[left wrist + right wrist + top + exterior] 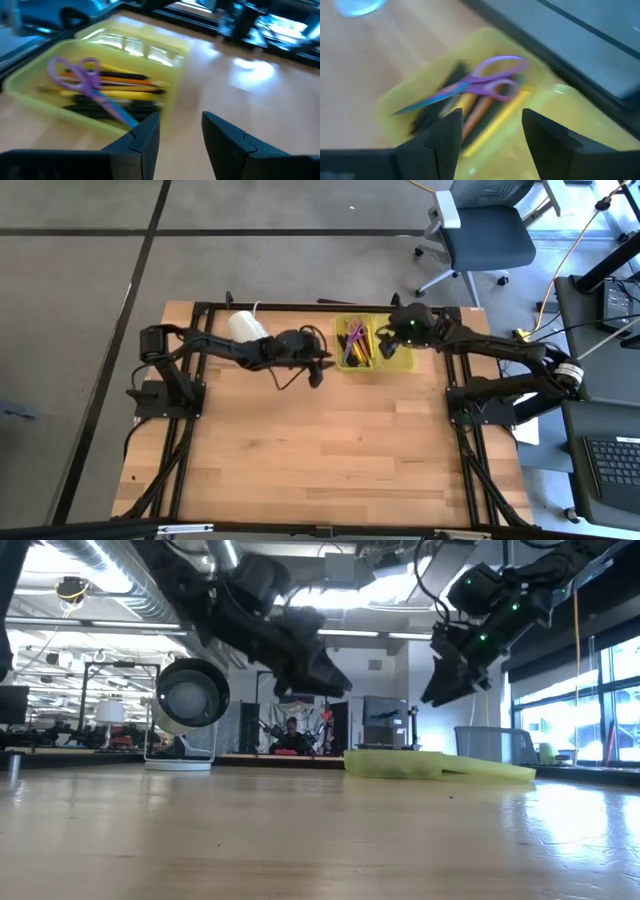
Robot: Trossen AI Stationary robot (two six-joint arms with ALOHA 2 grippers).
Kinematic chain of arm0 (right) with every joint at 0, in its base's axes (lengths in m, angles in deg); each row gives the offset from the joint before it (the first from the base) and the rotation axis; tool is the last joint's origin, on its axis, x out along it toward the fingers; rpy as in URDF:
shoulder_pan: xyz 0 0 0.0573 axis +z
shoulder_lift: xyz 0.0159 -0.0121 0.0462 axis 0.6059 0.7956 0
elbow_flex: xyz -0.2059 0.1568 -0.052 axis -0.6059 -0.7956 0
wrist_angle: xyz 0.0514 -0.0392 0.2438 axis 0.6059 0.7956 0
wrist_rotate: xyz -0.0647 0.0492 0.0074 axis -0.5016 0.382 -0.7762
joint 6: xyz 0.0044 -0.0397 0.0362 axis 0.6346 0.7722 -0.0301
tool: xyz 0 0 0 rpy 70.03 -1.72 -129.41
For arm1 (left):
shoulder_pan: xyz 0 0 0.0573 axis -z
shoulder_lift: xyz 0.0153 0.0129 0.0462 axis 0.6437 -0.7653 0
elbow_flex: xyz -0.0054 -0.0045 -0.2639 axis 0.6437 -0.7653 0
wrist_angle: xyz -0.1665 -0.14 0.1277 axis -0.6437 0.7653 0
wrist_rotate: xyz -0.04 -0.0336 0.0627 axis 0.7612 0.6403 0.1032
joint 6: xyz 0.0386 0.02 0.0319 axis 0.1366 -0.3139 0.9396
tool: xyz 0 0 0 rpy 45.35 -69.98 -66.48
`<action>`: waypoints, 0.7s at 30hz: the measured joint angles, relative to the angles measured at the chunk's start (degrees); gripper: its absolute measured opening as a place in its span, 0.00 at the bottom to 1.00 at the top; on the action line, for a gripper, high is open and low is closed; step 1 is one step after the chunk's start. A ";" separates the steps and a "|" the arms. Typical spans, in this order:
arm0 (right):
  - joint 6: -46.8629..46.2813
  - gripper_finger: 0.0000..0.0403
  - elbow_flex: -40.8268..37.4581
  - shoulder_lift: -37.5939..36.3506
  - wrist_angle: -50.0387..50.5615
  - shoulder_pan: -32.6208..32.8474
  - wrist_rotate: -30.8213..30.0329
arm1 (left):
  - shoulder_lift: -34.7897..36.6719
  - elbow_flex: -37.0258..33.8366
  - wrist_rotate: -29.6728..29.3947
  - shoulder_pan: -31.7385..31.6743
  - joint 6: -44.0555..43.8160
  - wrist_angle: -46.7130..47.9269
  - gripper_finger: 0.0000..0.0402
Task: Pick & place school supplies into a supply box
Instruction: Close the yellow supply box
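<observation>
Right wrist view, scissors (pixel 470 87) in supply box (pixel 560 125) below empty right claw (pixel 490 132)

- No text, label, brand, number or sign can be read in any of the views.
</observation>
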 joint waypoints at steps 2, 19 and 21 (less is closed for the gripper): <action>-1.05 0.52 0.00 0.00 1.06 -2.66 -1.30 | -1.64 -0.03 -0.60 -1.87 -1.14 -1.39 0.34; -5.09 0.52 0.00 4.17 7.76 -20.86 -1.51 | -13.38 0.07 -1.04 -10.52 -7.34 -15.35 0.34; -6.56 0.52 0.00 5.18 8.66 -20.87 -1.86 | -13.38 0.07 -1.82 -10.84 -9.10 -15.10 0.34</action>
